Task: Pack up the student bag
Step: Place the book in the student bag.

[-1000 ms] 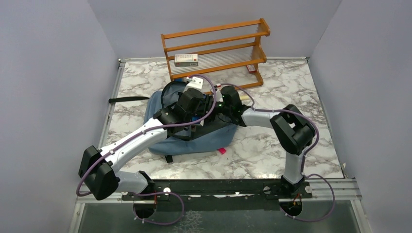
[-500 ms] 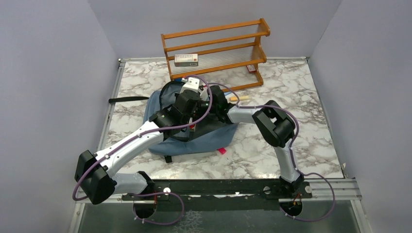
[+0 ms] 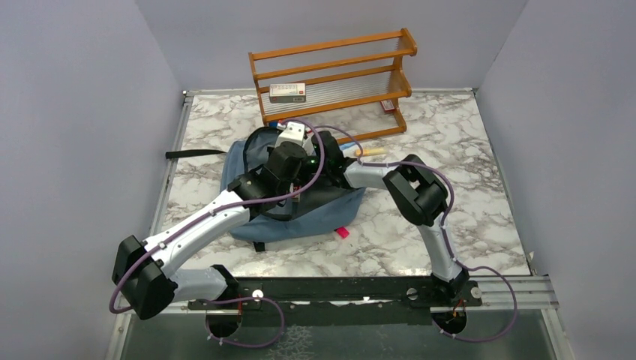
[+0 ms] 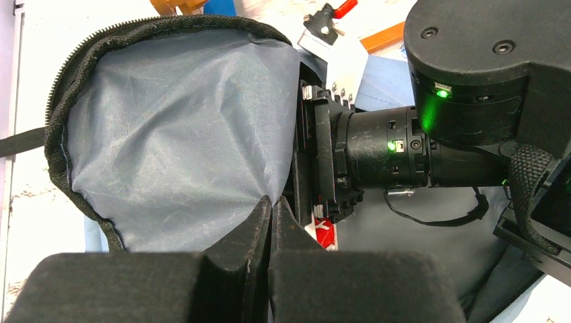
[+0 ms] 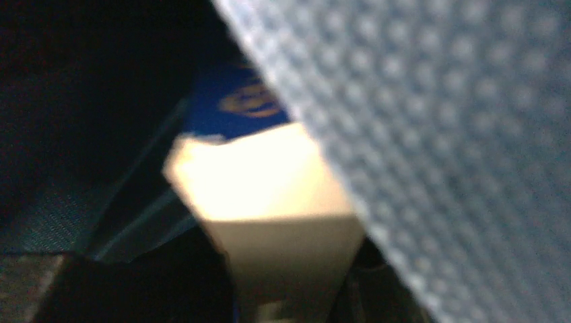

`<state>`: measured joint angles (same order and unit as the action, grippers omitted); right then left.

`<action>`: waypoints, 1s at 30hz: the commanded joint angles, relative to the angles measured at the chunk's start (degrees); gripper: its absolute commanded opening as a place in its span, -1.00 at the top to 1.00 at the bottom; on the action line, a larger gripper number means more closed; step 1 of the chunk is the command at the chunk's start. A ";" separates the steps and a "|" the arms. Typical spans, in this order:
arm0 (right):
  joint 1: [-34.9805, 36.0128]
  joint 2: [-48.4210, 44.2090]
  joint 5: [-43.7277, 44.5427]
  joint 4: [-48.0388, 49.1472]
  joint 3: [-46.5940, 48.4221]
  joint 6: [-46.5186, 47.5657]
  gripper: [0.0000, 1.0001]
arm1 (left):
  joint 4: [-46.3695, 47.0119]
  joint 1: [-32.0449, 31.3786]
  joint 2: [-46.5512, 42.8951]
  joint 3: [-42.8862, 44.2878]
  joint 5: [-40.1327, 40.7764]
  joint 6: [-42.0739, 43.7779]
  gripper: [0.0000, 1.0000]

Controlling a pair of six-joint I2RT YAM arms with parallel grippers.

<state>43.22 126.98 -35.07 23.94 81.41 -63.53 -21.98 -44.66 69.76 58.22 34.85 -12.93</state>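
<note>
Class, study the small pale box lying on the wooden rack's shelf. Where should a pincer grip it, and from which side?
Grip the pale box across its short front-to-back width, midway along, coming down from the front, the arms' side. It lies flat, long side along the wooden rack's shelf; rails stand behind and above it, its front looks open.

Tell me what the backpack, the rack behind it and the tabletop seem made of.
Student bag: soft matte blue woven fabric, sagging and creased. Rack: orange-brown wood, probably varnished, given its slight sheen. Table: white, grey-veined marble look; real stone or printed laminate, I cannot tell.
</note>
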 commanded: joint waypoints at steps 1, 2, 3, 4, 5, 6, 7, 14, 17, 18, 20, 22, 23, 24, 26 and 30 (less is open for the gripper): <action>0.46 -3.01 4.48 -0.28 0.80 3.95 0.09 | 3.91 -0.16 -2.60 -0.45 -0.54 -1.13 1.00; 0.46 -3.61 5.26 -0.89 0.54 4.52 0.04 | 3.87 -0.16 -2.61 -0.47 -0.42 -1.13 1.00; 0.46 -4.25 6.02 -1.44 0.25 5.00 0.00 | 3.85 -0.16 -2.56 -0.47 -0.42 -1.13 1.00; 0.46 -4.80 6.63 -2.19 0.10 5.59 -0.04 | 3.80 -0.16 -2.65 -0.47 -0.44 -1.13 1.00; 0.46 -5.37 7.23 -2.88 0.00 6.13 -0.16 | 3.79 -0.16 -2.68 -0.47 -0.55 -1.13 1.00; 0.46 -5.82 7.80 -3.58 -0.08 6.74 -0.24 | 3.80 -0.16 -2.77 -0.47 -0.58 -1.13 1.00; 0.46 -6.32 8.23 -4.18 -0.17 7.20 -0.28 | 3.84 -0.16 -2.85 -0.47 -0.57 -1.11 1.00; 0.07 -10.22 12.10 -5.86 -3.54 10.57 -0.45 | 3.87 -0.07 -3.05 -0.69 -0.70 -1.25 1.00; -0.07 -11.96 15.08 -8.97 -4.21 13.22 -0.51 | 3.87 -0.07 -3.17 -0.95 -0.84 -1.40 1.00; -0.11 -12.55 16.09 -10.10 -4.16 14.16 -0.51 | 3.87 -0.07 -3.17 -0.99 -0.84 -1.40 1.00; -0.22 -13.54 17.97 -12.13 -4.23 15.91 -0.52 | 3.92 0.01 -3.34 -1.14 -0.96 -1.48 1.00; -0.44 -14.59 19.39 -13.58 -4.60 17.14 -0.53 | 3.87 0.02 -3.47 -1.24 -1.01 -1.57 1.00; -0.56 -14.90 19.95 -14.00 -4.81 17.62 -0.53 | 3.92 0.02 -3.37 -1.26 -0.95 -1.57 1.00; -0.73 -15.34 20.40 -14.54 -5.00 18.30 -0.52 | 3.95 0.09 -3.35 -1.34 -0.86 -1.57 1.00; -0.93 -15.72 21.24 -15.91 -5.07 19.01 -0.53 | 3.96 0.19 -3.18 -1.35 -0.99 -1.58 1.00; -1.59 -17.02 22.31 -15.99 -7.22 19.96 -0.53 | 3.97 0.27 -3.20 -1.43 -1.31 -1.50 1.00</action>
<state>42.46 113.56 -16.27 7.94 76.14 -46.30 -20.93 -44.58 68.60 56.73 34.70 -13.91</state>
